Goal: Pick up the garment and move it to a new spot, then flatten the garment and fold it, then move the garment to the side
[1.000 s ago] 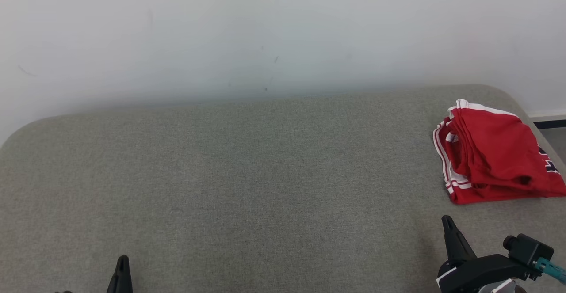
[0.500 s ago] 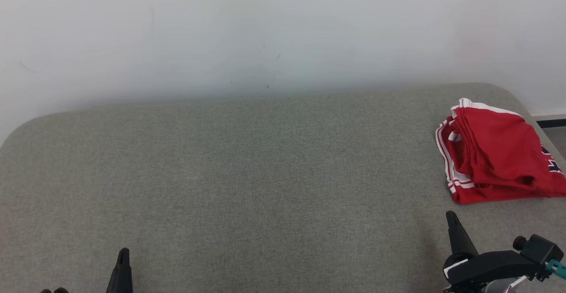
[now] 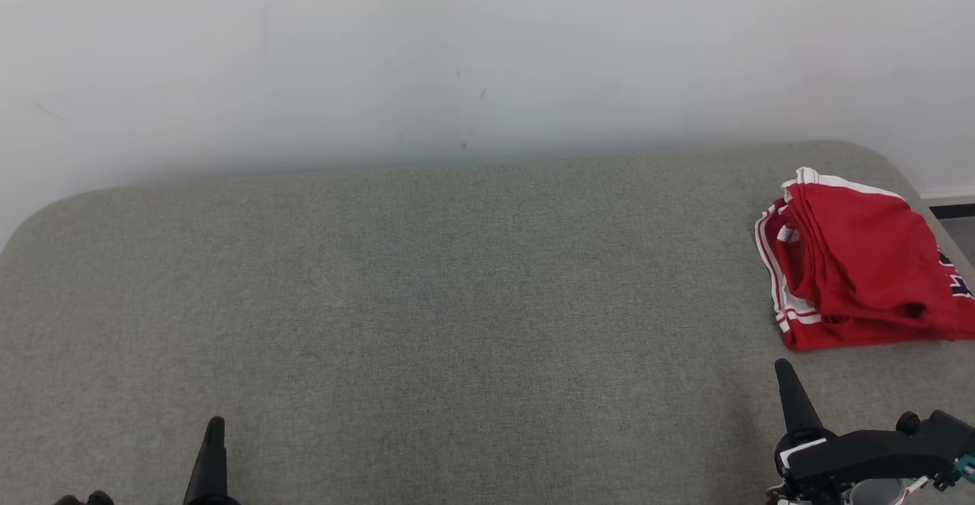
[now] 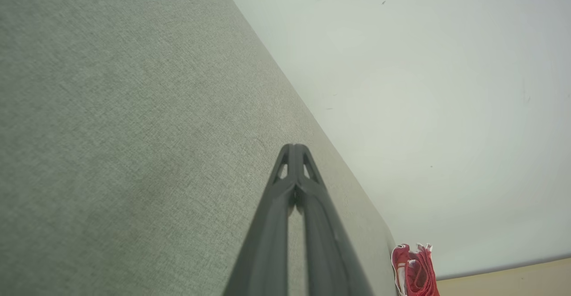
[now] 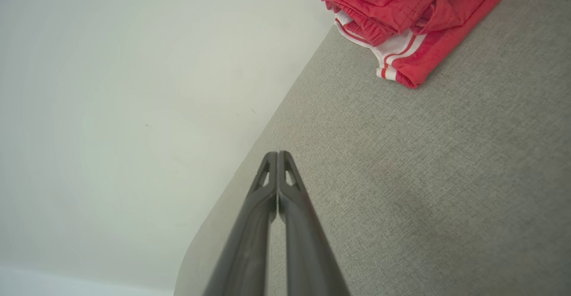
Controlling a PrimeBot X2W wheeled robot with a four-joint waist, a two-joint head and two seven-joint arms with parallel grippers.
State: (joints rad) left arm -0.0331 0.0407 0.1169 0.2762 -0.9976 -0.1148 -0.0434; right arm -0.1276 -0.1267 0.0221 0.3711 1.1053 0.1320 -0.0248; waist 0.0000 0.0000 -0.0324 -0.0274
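Note:
The garment (image 3: 857,261) is a red piece with white stripes, folded into a compact stack at the far right of the grey fabric surface (image 3: 457,299); it also appears in the right wrist view (image 5: 401,10) and small in the left wrist view (image 4: 415,271). My right gripper (image 3: 784,372) is shut and empty, just in front of the garment, not touching it. My left gripper (image 3: 215,429) is shut and empty at the lower left, far from the garment. Both wrist views show the fingertips pressed together: left (image 4: 294,146), right (image 5: 277,153).
A pale wall (image 3: 457,55) rises directly behind the surface. The surface has rounded corners and its right edge (image 3: 925,212) runs just beyond the garment, with a dark skirting strip and floor (image 3: 958,219) past it.
The whole head picture has shifted slightly, so the camera moved. Both grippers stay shut; the left fingertip shows a little higher in view, the right one slightly further right. The garment lies unchanged.

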